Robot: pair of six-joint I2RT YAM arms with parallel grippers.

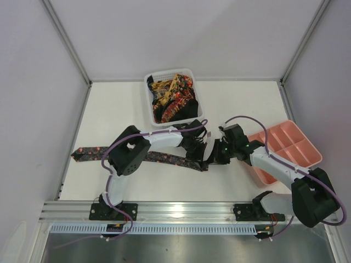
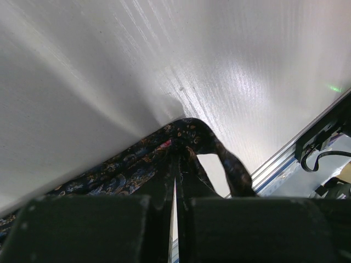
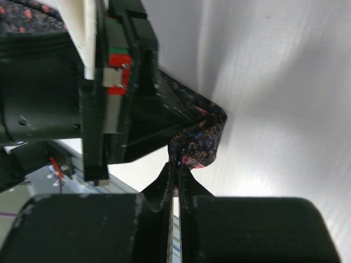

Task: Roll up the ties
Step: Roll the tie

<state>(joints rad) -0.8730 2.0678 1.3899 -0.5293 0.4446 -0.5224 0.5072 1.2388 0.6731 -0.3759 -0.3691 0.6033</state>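
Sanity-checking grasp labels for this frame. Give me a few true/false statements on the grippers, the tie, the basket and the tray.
1. The left gripper and right gripper are both shut on the tie lying on the table. True.
2. The white basket is empty. False: it holds several patterned ties.
3. The pink tray sits at the table's left side. False: it is at the right side.
4. The tie's free end stretches toward the table's left edge. True.
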